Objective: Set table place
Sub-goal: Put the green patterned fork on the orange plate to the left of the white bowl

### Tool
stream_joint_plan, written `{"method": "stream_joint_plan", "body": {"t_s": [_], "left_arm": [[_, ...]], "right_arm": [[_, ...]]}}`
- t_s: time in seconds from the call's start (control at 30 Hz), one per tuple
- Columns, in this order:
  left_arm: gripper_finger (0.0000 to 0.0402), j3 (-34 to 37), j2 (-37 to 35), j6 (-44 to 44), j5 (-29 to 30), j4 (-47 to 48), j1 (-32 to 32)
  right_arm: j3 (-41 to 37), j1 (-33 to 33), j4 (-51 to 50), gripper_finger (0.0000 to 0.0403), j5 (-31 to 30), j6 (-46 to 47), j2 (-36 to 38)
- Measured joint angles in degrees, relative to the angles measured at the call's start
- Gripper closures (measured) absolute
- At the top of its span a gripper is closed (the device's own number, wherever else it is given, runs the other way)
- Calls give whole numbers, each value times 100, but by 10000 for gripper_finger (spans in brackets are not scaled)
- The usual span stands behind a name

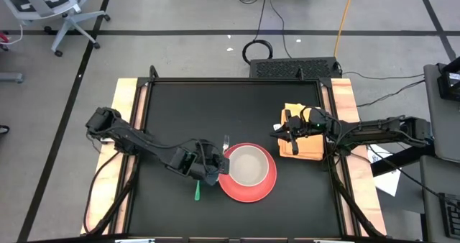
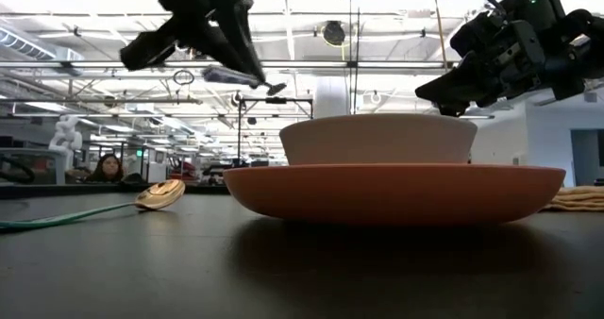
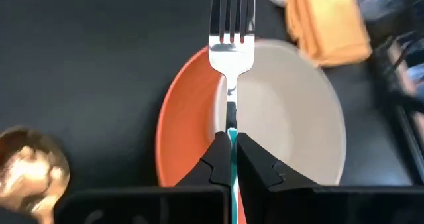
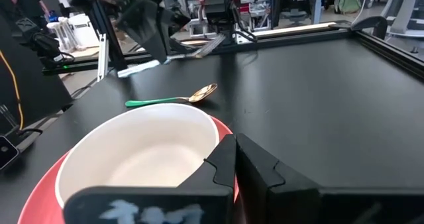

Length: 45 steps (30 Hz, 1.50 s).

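The left arm reaches in from its side, elbow bent, its gripper (image 1: 213,164) raised off the worktop (image 1: 180,106) with fingers (image 3: 215,161) closed on the teal handle of a fork. The right arm stretches in from the opposite side; its gripper (image 1: 287,131) hangs raised, fingers (image 4: 225,161) pressed together.

No legible text, label, brand, number or sign is found in any of the views. A blurred pale mark is seen on the right claw's housing (image 4: 136,211), but nothing can be read from it.
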State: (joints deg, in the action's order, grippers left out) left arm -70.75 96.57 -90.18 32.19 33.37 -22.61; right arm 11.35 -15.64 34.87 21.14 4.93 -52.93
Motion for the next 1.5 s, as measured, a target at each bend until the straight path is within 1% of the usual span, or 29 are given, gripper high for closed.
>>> {"method": "stream_joint_plan", "body": {"t_s": [0.2, 1.0, 1.17, 1.33, 1.5], "left_arm": [[396, 3, 85, -154, -366, 55, 2], [396, -3, 66, -71, -421, 113, 2], [396, -2, 82, -56, -789, 111, 74], [396, 3, 159, -113, -823, 122, 83], [396, 5, 404, -290, -895, 81, 46]], "right_arm": [[0, 0, 13, 403, -2, 0, 0], [0, 0, 2, 403, 0, 37, 0], [0, 0, 4, 403, 0, 37, 0], [0, 0, 2, 403, 0, 39, 0], [0, 0, 2, 403, 0, 39, 0]]}}
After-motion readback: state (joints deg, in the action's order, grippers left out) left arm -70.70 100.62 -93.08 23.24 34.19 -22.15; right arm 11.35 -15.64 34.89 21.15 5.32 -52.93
